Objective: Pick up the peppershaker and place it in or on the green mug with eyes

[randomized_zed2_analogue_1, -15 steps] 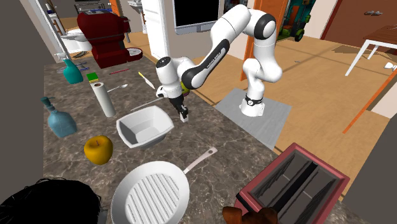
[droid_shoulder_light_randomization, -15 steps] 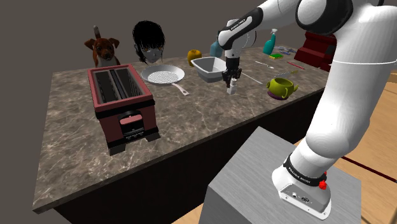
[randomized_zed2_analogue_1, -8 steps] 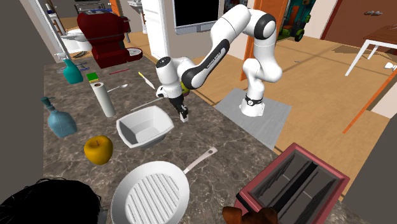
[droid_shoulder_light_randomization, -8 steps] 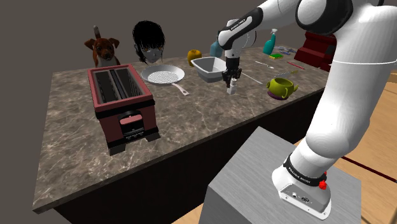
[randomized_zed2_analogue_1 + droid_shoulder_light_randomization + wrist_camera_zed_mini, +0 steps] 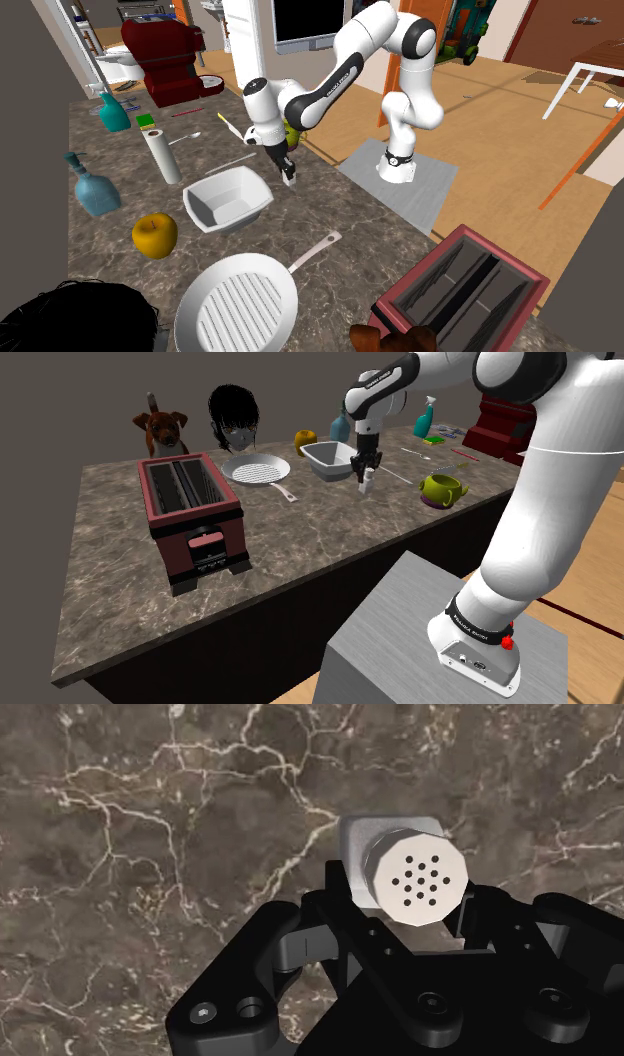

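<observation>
Gripping white peppershaker point(image 5: 417, 882) with black hand point(image 5: 408, 904), one finger pressed on each side of body, round holed cap facing wrist camera. Holding it upright over dark veined marble desk point(image 5: 150, 824). In shoulder view, sticks out below fingertips of hand point(image 5: 366, 470); looks just clear of desk, gap hard to judge.

Just beside hand, on side away from stand: white rectangular tub point(image 5: 226, 197), open side up.

Near hand, to its right in shoulder view: green mug point(image 5: 440, 489), close to desk edge, well apart from peppershaker, nothing in or on it. Partly hidden behind arm in second exterior view.

Past tub from hand: white ridged frying pan point(image 5: 258, 472), handle pointing toward desk edge. Near tub, further from hand: white paper roll point(image 5: 163, 155) standing upright, yellow round fruit point(image 5: 155, 234), teal bottle point(image 5: 95, 187).

Further off, beyond frying pan: dark red two-slot toaster point(image 5: 190, 512), well apart from hand.

Far from hand, at desk's other end: teal spray bottle point(image 5: 113, 110) and red machine point(image 5: 163, 60).

Farthest, along back edge behind toaster and frying pan: brown dog figure point(image 5: 160, 430) and black-haired head point(image 5: 235, 417).
</observation>
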Controlling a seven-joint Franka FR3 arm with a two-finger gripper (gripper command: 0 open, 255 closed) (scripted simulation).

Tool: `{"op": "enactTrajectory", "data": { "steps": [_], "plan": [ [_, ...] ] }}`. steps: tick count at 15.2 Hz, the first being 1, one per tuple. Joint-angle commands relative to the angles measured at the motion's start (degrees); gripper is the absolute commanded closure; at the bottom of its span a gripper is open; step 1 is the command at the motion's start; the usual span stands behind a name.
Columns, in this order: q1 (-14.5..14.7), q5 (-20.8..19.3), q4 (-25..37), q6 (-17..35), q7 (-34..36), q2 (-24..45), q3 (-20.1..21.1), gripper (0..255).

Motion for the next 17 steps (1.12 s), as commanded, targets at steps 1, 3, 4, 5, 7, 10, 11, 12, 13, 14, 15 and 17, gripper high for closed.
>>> {"op": "enactTrajectory", "data": {
  "steps": [1, 3, 4, 5, 7, 10, 11, 12, 13, 14, 15, 17],
  "plan": [
    [0.07, -0.18, 0.9, -1.53, 0.1, -0.64, -0.04, 255],
    [0.11, -0.35, 1.7, -2.91, 0.16, -1.24, -0.08, 255],
    [0.13, -0.43, 2.12, -3.61, 0.19, -1.52, -0.1, 255],
    [0.15, -0.51, 2.56, -4.31, 0.21, -1.79, -0.12, 255],
    [0.18, -0.65, 3.47, -5.71, 0.26, -2.31, -0.16, 255],
    [0.23, -0.84, 4.94, -7.84, 0.3, -2.99, -0.2, 255],
    [0.24, -0.89, 5.46, -8.56, 0.31, -3.19, -0.21, 255],
    [0.25, -0.94, 5.99, -9.27, 0.32, -3.39, -0.22, 255],
    [0.26, -0.99, 6.53, -9.99, 0.33, -3.57, -0.23, 255],
    [0.27, -1.04, 7.09, -10.72, 0.33, -3.74, -0.24, 255],
    [0.27, -1.08, 7.67, -11.44, 0.33, -3.9, -0.25, 255],
    [0.28, -1.16, 8.86, -12.9, 0.33, -4.17, -0.27, 255]
  ]
}}
